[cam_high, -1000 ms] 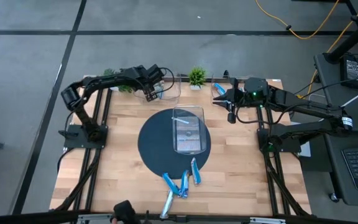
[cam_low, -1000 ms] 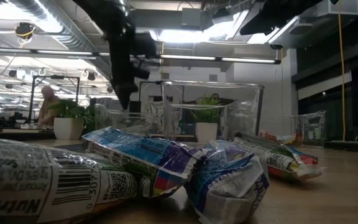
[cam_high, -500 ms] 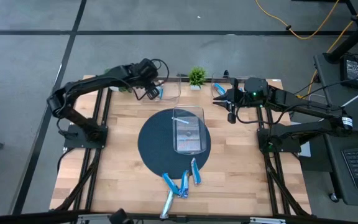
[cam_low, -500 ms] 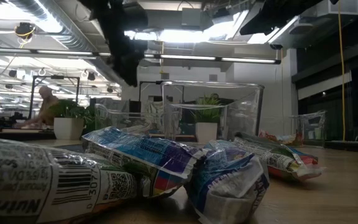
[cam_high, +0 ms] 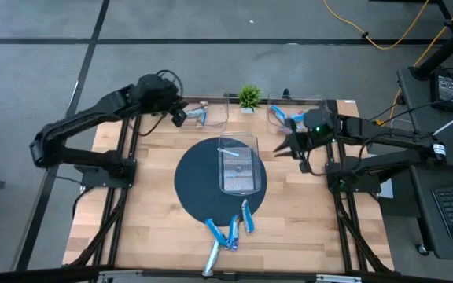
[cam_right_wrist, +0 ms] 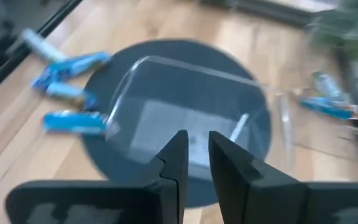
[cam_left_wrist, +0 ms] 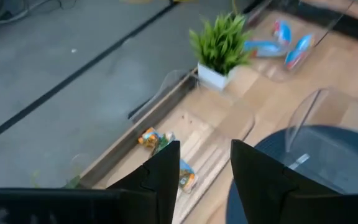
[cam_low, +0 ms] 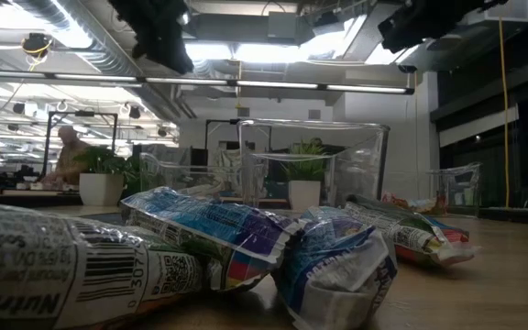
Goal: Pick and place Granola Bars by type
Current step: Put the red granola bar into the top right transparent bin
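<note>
Several blue granola bars (cam_high: pixel 230 228) lie on the wood near the table's near edge and fill the low view's foreground (cam_low: pixel 209 229). More bars rest in the far-left clear bin (cam_high: pixel 200 116) (cam_left_wrist: pixel 149 138). Blue ones lie in the far-right bin (cam_high: pixel 289 119) (cam_left_wrist: pixel 278 40). My left gripper (cam_high: pixel 181 116) (cam_left_wrist: pixel 204 146) hovers open and empty beside the far-left bin, on its left. My right gripper (cam_high: pixel 283 148) (cam_right_wrist: pixel 196 135) hangs just right of the central bin, its fingers a narrow gap apart, holding nothing.
A clear bin (cam_high: pixel 238 163) (cam_right_wrist: pixel 185 106) stands on a dark round mat (cam_high: pixel 191 185) at the table's middle, with a pale item inside. A small green plant (cam_high: pixel 248 97) (cam_left_wrist: pixel 222 43) stands at the far edge between the two far bins. Bare wood lies left and right of the mat.
My left gripper rose from the far-left bin and drew back toward the table's left edge as that arm swung outward. My right gripper left the far-right bin and moved toward the near edge, ending beside the central bin. No bar has moved.
</note>
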Available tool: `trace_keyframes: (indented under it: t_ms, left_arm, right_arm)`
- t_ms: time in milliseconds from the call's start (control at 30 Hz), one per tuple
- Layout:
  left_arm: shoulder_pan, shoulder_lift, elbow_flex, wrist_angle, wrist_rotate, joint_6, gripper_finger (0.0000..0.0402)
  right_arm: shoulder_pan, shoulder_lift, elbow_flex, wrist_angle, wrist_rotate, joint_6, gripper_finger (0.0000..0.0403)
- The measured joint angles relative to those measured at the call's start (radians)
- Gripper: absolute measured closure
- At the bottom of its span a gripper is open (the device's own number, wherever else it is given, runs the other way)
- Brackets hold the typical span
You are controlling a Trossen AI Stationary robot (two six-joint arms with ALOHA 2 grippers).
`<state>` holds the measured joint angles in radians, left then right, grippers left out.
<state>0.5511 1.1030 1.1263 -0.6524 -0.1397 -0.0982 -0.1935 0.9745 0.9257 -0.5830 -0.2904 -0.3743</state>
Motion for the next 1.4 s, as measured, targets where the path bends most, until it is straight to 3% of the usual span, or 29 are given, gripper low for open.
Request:
trace_keyframes:
  t_ms: [300,500,700,1033,1400]
  left_arm:
    - [-0.073,-0.152,-0.113,-0.002,-0.056,-0.102,0.0268]
    - [-0.116,-0.197,-0.181,-0.003,-0.088,-0.128,0.0268]
    - [-0.127,-0.207,-0.211,-0.001,-0.095,-0.123,0.0268]
    - [-0.127,-0.211,-0.219,-0.001,-0.064,-0.073,0.0268]
    - [-0.127,-0.223,-0.219,-0.012,0.048,-0.026,0.0269]
  right_arm:
    - [0.171,0.000,0.000,-0.048,0.040,-0.025,0.0335]
    - [0.318,0.000,0.000,-0.047,0.130,-0.028,0.0334]
    - [0.445,0.039,0.000,-0.025,0.163,0.014,0.0287]
    - [0.570,0.309,0.076,-0.010,0.271,0.029,0.0177]
    - [0.609,0.580,0.142,0.134,0.272,-0.025,0.0169]
